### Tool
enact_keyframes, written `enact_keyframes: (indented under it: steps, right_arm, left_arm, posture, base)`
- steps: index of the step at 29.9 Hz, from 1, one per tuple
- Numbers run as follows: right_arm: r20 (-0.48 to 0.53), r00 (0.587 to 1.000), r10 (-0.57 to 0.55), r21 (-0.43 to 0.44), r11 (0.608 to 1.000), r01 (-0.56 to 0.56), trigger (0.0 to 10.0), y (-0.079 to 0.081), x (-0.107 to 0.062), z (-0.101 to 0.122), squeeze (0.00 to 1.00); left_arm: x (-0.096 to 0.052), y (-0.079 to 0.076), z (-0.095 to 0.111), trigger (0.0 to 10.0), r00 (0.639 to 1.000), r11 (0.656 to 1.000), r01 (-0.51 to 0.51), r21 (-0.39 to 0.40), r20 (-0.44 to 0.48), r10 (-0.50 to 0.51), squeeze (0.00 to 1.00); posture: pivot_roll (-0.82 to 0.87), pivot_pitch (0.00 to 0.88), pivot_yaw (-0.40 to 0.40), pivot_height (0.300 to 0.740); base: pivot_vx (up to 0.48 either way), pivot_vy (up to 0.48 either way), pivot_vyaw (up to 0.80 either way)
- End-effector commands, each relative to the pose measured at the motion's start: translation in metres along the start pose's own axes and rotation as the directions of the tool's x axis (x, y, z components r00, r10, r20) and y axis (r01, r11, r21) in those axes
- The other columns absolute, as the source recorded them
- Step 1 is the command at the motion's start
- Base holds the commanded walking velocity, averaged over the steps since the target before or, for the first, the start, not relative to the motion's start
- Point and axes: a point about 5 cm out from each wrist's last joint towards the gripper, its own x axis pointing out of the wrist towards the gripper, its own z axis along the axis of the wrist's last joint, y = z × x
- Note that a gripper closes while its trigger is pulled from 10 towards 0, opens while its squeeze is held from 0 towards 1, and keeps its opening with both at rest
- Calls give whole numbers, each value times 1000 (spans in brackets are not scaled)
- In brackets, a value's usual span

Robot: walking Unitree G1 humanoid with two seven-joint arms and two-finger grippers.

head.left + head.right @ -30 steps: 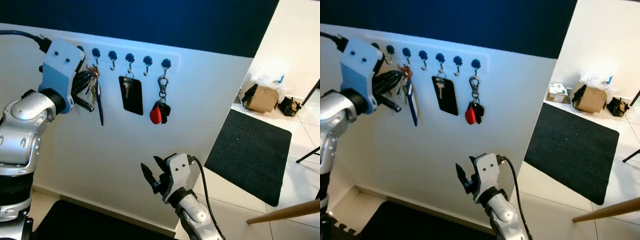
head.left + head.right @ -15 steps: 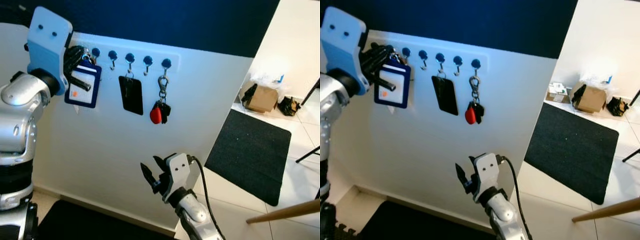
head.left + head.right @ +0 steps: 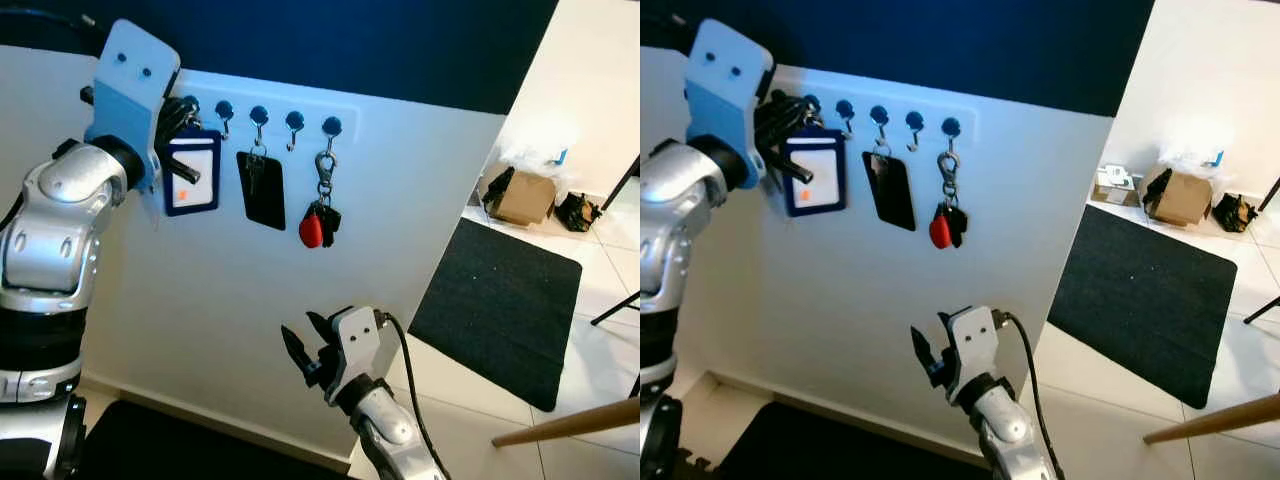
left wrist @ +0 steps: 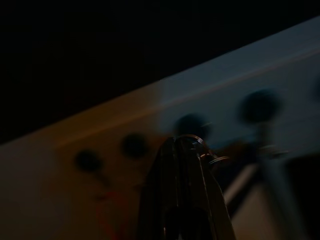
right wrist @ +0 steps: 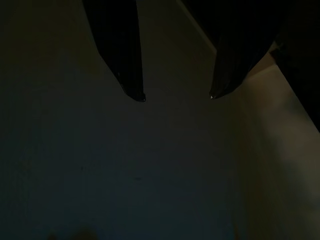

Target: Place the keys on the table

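A key bunch with a blue card tag (image 3: 190,172) hangs from my left gripper (image 3: 176,116), which is shut on its ring up against the white wall, at the left end of a row of hooks (image 3: 294,121). In the left wrist view the fingers (image 4: 186,165) are pressed together with metal rings at their tips; I cannot tell whether the bunch still hangs on a hook. Keys with a black tag (image 3: 262,190) and keys with a red fob (image 3: 312,229) hang on other hooks. My right gripper (image 3: 301,337) is open and holds nothing, low in front of the wall.
A black mat (image 3: 500,300) lies on the tiled floor to the right, with a cardboard box (image 3: 526,197) and a dark bag (image 3: 579,212) beyond it. A wooden pole (image 3: 570,424) crosses the lower right corner. Another dark mat (image 3: 160,450) lies below the wall.
My left gripper lifted the key bunch up and left, then moved right and slightly down. The blue tag turned from edge-on to facing me. The right gripper has not moved.
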Motion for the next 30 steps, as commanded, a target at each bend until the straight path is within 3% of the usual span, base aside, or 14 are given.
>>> enact_keyframes:
  steps: [1,7,13,16,21,30]
  right_arm:
    - [-5,1000,-6,35,999,7,10000,4,-1,-4,0]
    - [-7,1000,-6,34,999,7,10000,4,-2,-4,0]
    - [-5,1000,-2,33,999,3,10000,4,-1,-4,0]
    - [-6,1000,1,32,999,-1,10000,5,-1,-4,0]
    - [-8,1000,-1,30,1000,1,10000,4,-1,-4,0]
    - [-8,1000,10,32,999,-10,10000,6,0,-5,0]
  left_arm:
    - [0,17,8,10000,993,994,-109,-15,39,109,0]
    - [-5,34,14,10000,981,983,-183,-19,64,184,0]
    - [-10,36,15,10000,986,988,-154,-28,67,155,0]
    - [-15,33,14,10000,992,995,-97,-24,77,99,0]
    - [-27,20,19,10000,989,996,91,-16,118,-89,0]
    - [-30,10,23,10000,979,987,159,-20,131,-155,0]
  posture:
    - [279,167,-24,740]
    - [279,166,-25,740]
    - [283,167,-30,740]
    - [281,167,-30,740]
    - [281,166,-32,740]
    - [288,163,-36,740]
  base:
    - [0,0,0]
    - [0,0,0]
    - [0,0,0]
    - [0,0,0]
    - [0,0,0]
    - [0,0,0]
